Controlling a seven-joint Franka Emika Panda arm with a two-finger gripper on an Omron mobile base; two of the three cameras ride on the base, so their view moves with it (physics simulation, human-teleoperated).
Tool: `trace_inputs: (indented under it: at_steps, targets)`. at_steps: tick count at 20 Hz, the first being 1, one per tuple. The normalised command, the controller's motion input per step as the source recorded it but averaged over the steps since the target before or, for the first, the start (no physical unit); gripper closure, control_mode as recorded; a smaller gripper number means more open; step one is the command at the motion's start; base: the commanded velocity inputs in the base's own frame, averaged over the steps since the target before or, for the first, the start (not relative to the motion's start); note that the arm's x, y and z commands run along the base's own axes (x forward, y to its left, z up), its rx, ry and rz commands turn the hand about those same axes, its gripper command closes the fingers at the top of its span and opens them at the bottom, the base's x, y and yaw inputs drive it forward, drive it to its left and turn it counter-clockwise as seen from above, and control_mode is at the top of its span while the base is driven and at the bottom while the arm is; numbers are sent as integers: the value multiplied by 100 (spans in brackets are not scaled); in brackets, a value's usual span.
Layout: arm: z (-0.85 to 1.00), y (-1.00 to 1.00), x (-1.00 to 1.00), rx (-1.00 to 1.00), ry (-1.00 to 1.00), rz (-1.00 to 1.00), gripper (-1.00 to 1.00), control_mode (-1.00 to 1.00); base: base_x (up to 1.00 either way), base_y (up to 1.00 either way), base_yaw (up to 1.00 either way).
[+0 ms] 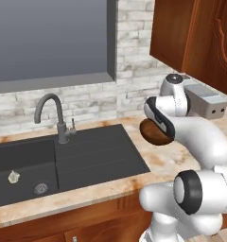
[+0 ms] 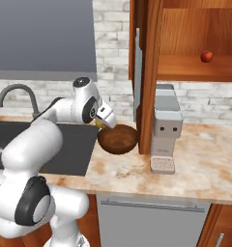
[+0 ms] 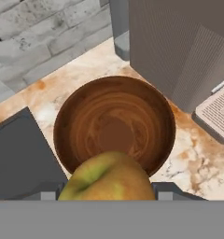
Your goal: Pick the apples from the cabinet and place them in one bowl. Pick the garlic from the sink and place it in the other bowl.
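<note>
My gripper (image 2: 101,123) (image 3: 107,192) is shut on the yellow-green apple (image 3: 108,179) and hangs just above the near rim of the deep reddish-brown bowl (image 3: 115,125) (image 2: 118,139) (image 1: 152,134), which is empty. The red apple (image 2: 206,57) rests on the shelf of the open cabinet (image 2: 195,68). In the left basin of the black sink (image 1: 96,156), the whitish garlic (image 1: 13,177) lies beside the drain. The other bowl is out of view.
A grey coffee machine (image 2: 166,126) (image 3: 179,46) stands right of the bowl, close to it. An open cabinet door (image 2: 149,77) hangs high above the counter. The gooseneck tap (image 1: 51,113) rises behind the sink. Brick wall at the back.
</note>
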Motion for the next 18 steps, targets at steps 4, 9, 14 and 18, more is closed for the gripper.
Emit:
trace_inputs:
  at_steps: [4, 9, 14, 18]
  targets:
    - [-45, -27, 33, 2, 2, -6, 100, -100, 0, 0, 0]
    - [-38, -24, 41, 0, 0, -3, 100, -100, 0, 0, 0]
    - [-38, -4, 18, 7, 4, 0, 100, -100, 0, 0, 0]
    - [-36, -5, 8, 8, 4, 0, 100, -100, 0, 0, 0]
